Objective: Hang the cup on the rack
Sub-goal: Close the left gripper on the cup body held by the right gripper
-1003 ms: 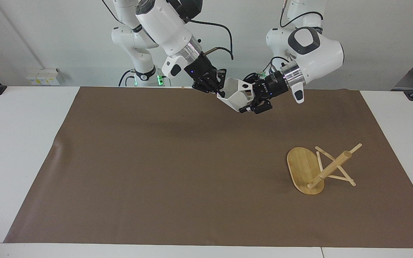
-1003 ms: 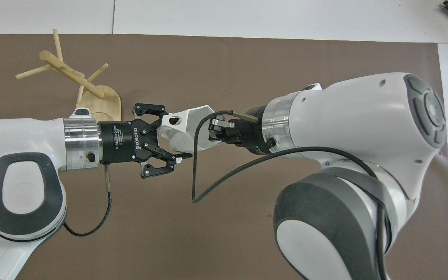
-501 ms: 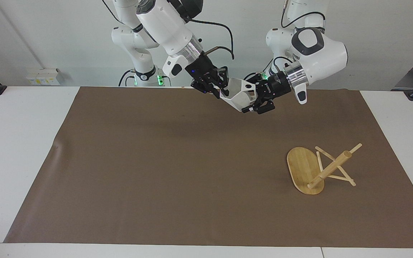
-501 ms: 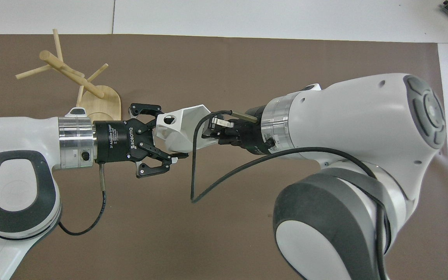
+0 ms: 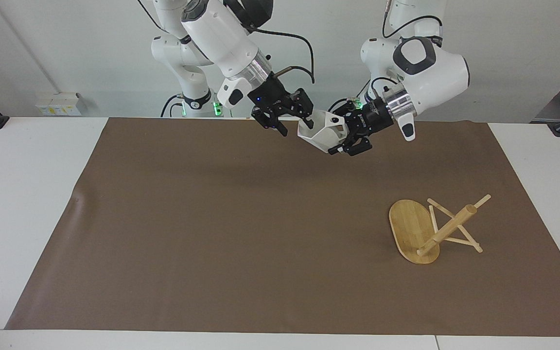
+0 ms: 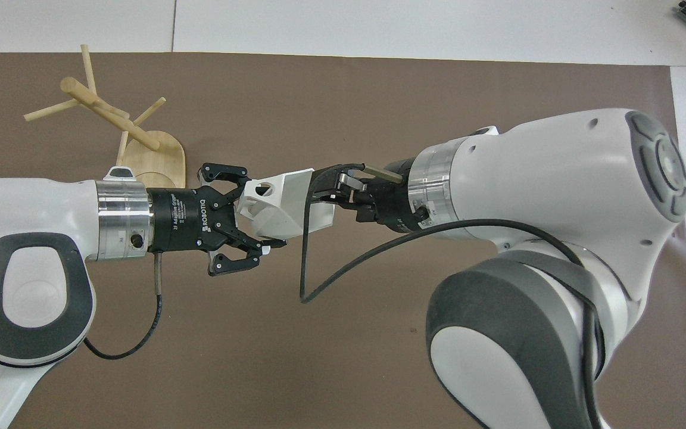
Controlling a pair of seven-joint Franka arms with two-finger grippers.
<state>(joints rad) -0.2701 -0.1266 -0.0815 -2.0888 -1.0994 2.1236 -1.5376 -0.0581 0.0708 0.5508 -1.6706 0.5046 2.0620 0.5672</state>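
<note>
The right pincer [image 5: 295, 122] has let go of the white faceted cup [image 5: 320, 131] since a second ago: then its fingertips were pinched on the rim, now they stand spread apart, one finger at the mouth of the cup and the other clear of it on the side toward the right arm's end of the tabletop [image 5: 32, 194]. The cup itself has barely shifted, tipping only a little.

The left pincer [image 5: 342, 138] has the cup, its fingertips closed tight on the handle side, where the blocky handle with its round hole [image 6: 264, 190] shows in the overhead view. The cup is up in the air over the brown mat [image 5: 241, 223], at the edge nearest the robots, tilted with its open mouth turned toward the right pincer. Both arms reach in from their own ends and meet at the cup, the right arm's black cable [image 6: 304, 262] looping down below it.

The bamboo mug tree [image 5: 438, 228] stands upright on the mat toward the left arm's end, well apart from the cup and farther from the robots. Its oval base [image 5: 409, 228] lies flat on the mat, and the central post [image 5: 447, 229] rises from it, with the thin pegs [image 5: 460, 240] sticking out from the post.
</note>
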